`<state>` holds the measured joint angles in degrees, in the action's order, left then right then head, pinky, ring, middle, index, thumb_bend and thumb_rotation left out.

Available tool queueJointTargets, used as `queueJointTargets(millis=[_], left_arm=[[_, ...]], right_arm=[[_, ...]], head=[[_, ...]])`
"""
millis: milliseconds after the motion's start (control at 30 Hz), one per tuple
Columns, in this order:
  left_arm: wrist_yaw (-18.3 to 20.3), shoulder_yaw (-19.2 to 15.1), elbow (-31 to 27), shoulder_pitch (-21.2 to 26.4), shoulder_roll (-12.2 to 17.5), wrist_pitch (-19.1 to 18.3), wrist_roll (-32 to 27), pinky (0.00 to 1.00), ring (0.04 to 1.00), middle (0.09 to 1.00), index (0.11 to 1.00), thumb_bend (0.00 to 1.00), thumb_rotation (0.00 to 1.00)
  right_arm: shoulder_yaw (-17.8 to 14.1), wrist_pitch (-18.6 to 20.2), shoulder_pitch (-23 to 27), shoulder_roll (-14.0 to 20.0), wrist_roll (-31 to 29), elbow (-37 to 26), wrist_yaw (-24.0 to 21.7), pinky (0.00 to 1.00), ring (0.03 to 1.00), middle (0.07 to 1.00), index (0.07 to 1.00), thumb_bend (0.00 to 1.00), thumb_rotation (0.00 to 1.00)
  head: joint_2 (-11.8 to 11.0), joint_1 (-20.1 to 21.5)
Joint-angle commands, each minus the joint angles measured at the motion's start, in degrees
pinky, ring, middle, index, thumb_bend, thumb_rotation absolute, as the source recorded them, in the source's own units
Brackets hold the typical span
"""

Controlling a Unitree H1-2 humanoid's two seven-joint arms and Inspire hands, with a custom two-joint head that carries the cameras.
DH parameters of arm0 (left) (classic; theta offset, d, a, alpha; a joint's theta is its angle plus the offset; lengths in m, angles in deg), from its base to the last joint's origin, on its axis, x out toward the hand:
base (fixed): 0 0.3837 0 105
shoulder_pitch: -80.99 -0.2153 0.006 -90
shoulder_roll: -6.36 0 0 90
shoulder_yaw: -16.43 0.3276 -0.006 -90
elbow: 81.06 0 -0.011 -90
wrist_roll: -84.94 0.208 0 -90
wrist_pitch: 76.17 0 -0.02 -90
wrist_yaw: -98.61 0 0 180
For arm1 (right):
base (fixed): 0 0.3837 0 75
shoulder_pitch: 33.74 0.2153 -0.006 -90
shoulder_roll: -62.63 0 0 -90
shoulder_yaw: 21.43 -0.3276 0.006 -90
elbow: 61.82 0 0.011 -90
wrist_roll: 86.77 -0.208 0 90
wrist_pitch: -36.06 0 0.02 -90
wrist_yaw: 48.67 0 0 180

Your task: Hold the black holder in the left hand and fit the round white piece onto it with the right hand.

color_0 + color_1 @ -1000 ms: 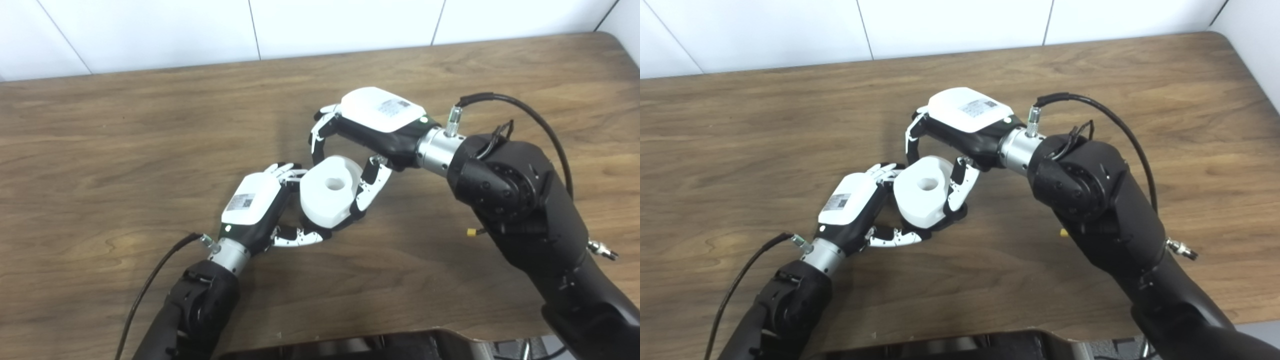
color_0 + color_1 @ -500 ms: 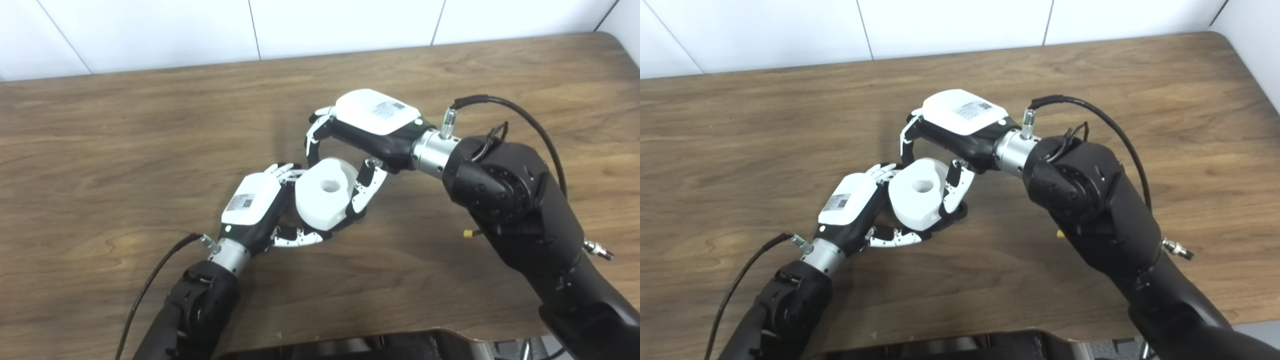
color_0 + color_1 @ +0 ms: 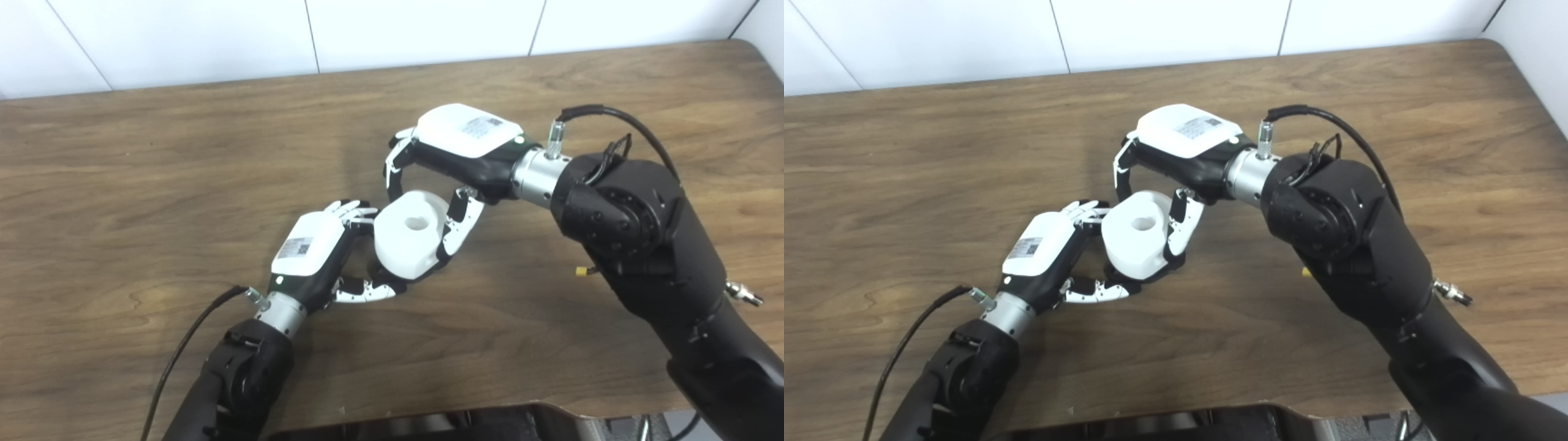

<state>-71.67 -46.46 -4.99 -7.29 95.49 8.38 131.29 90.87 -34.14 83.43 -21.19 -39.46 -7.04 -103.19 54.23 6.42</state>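
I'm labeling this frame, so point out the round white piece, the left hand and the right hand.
round white piece (image 3: 409, 242), left eye view, on its top face beside the hole.
left hand (image 3: 309, 245), left eye view, on its white back cover.
right hand (image 3: 1185, 131), right eye view, on its white back cover.

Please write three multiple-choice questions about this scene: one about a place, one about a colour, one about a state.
1. Where is the round white piece with a centre hole?
A. between both hands
B. at the table's far corner
C. beside the left elbow

2. What colour is the wooden table?
A. grey
B. brown
C. green

3. What is the right hand doing?
A. resting flat on the table
B. hanging open, far from everything
C. gripping the white piece

Answers:
1 A: the left hand sits at one side of it, the right hand at the other.
2 B: brown wood grain shows.
3 C: its fingers lie against the piece's sides.
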Motion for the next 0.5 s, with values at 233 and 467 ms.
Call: queueJointTargets(millis=[233,467], left_arm=[[3.4,0.6,0.8,-1.2,0.9,-0.3,-0.3,0.92,0.891,0.813,0.488,0.52,0.05],[3.3,0.7,0.7,-1.2,0.9,-0.2,0.0,0.92,0.891,0.812,0.489,0.52,0.05]], right_arm=[[-2.1,-0.5,2.6,0.5,0.3,-0.6,-0.2,0.80,0.891,0.757,0.481,0.53,0.13],[-1.1,-1.2,1.6,-0.2,0.9,-0.4,0.1,0.79,0.886,0.756,0.481,0.53,0.13]], head=[[0.0,0.0],[0.3,0.1]])
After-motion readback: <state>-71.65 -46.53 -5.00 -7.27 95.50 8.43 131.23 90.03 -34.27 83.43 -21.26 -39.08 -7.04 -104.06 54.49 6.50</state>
